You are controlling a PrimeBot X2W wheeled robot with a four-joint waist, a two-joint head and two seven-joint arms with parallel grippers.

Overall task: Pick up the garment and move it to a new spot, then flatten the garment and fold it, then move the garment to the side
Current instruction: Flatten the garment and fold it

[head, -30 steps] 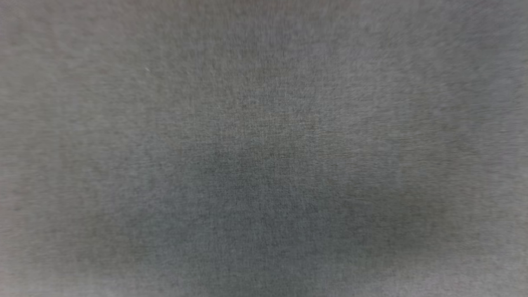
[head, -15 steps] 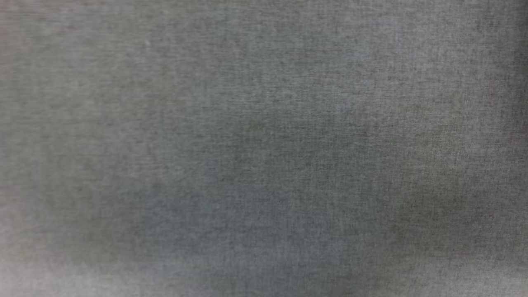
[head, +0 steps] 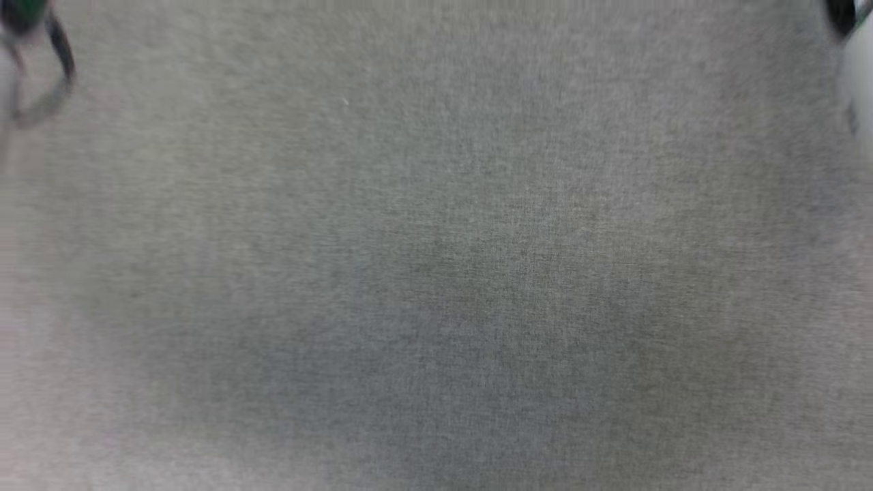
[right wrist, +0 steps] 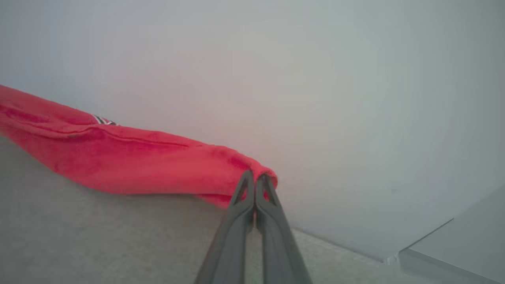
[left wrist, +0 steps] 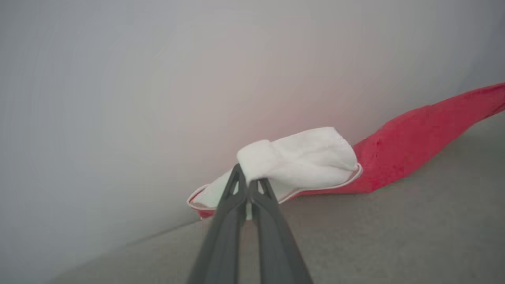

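A grey woven bench (head: 436, 286) takes up nearly the whole head view, which is blurred. In the wrist views a plain pale wall (left wrist: 118, 79) rises behind it.

The garment (left wrist: 418, 138) is stretched in a long, bunched band between the two grippers, low along the line where bench meets wall. Whether its lower edge rests on the bench or hangs just above it cannot be told. The body is bright red. Its white end panel (left wrist: 307, 157), edged with a thin red-and-white line, is folded over at the left arm's end.

The left gripper (left wrist: 248, 182) has its fingers drawn together, clamped on that white panel at its near fold. The right gripper (right wrist: 255, 180) is likewise pinched together on the plain red end, with the fabric running away to that view's left.

A pale ledge (right wrist: 453, 244) sits at the lower right of the right wrist view, beside the bench. In the head view, a dark cable loop (head: 61, 61) shows in the upper left corner and a pale rounded part (head: 861, 75) at the upper right edge, both too blurred to name. A small piece of black-and-white print (right wrist: 103, 120) peeks out along the garment's top edge.
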